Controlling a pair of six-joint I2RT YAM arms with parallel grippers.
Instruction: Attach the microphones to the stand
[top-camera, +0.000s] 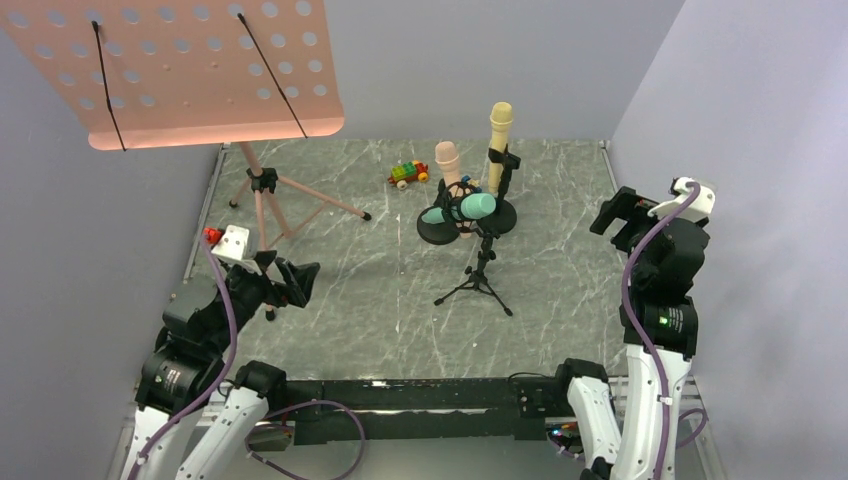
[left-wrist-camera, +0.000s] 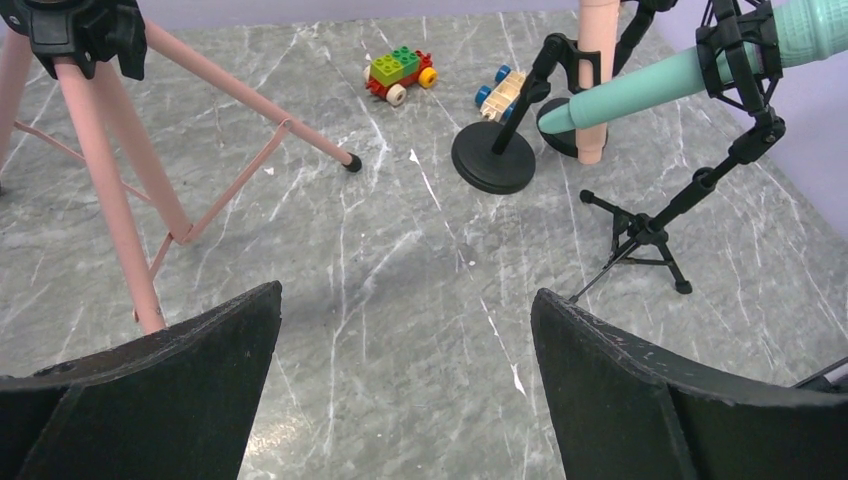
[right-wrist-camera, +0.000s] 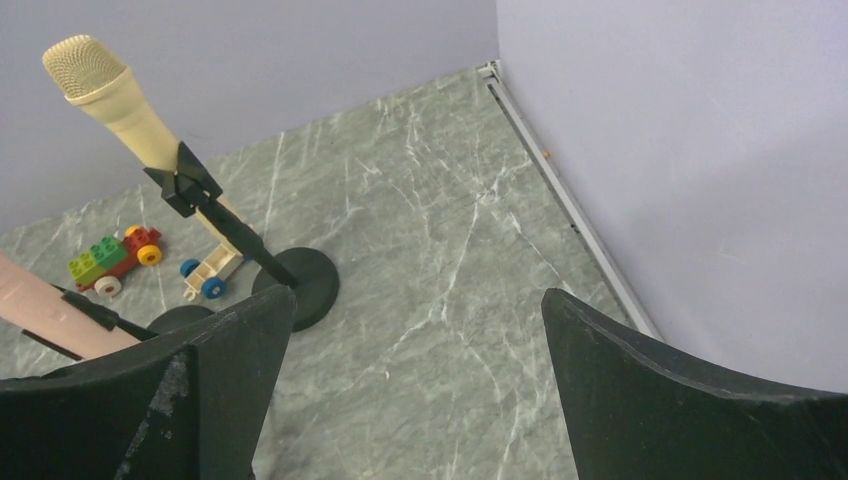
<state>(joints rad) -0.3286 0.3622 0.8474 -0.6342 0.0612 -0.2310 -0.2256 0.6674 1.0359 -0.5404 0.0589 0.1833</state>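
Note:
The pale yellow microphone (top-camera: 500, 128) stands clipped upright in a black stand with a round base (top-camera: 500, 216). The peach-pink microphone (top-camera: 448, 160) is clipped in a second round-base stand (top-camera: 437, 232). The mint-green microphone (top-camera: 466, 208) lies level in a shock mount on a small tripod stand (top-camera: 480, 278). My left gripper (top-camera: 300, 276) is open and empty, left of the stands. My right gripper (top-camera: 612, 212) is open and empty, right of them. The left wrist view shows the mint-green microphone (left-wrist-camera: 660, 85) and the tripod (left-wrist-camera: 650, 235). The right wrist view shows the yellow microphone (right-wrist-camera: 120, 100).
A pink music stand (top-camera: 262, 190) with a perforated desk (top-camera: 190, 70) stands at the back left, its legs spread on the marble table (top-camera: 380, 290). Two small toy cars (left-wrist-camera: 400, 72) (left-wrist-camera: 503, 88) lie behind the microphone stands. Walls close the table's sides.

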